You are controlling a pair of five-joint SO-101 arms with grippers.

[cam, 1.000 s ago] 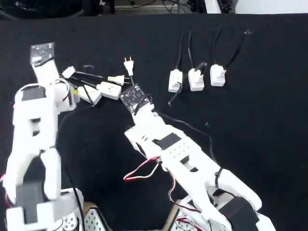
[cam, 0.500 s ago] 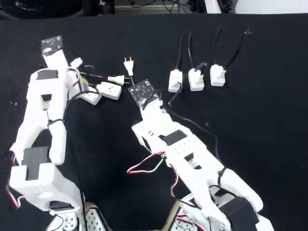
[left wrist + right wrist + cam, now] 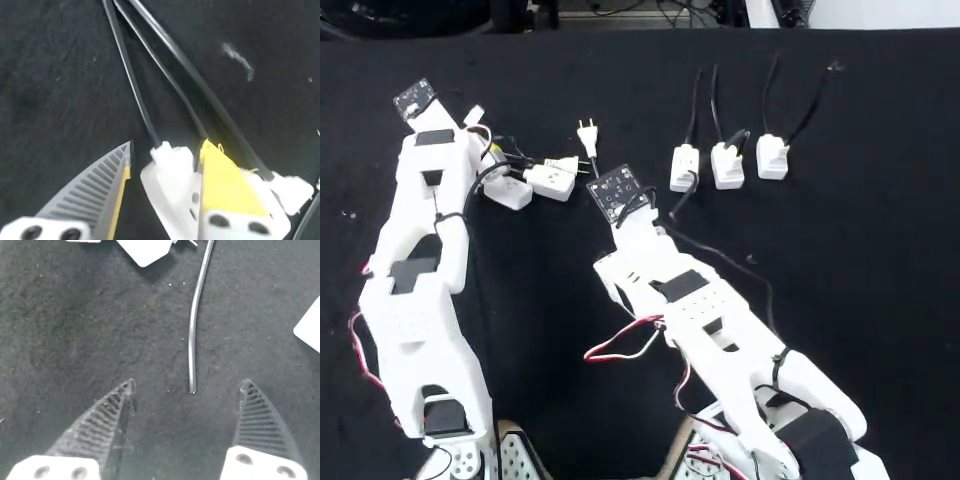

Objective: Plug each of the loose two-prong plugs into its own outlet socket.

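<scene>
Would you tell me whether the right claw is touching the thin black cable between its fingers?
Apart. The right wrist view shows the right claw straddling the end of the thin black cable, dark cloth showing on both sides.

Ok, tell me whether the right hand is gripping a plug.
No: the right hand is open and empty, with only a loose cable lying beneath it.

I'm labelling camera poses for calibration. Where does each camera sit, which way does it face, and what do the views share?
High view: fixed overhead, looking down on the black table; left arm and right arm show.
Left wrist view: on that wrist, facing down; open left claw over a white socket.
Right wrist view: likewise; open right claw either side of a black cable end.
Shared: all see the table.
</scene>
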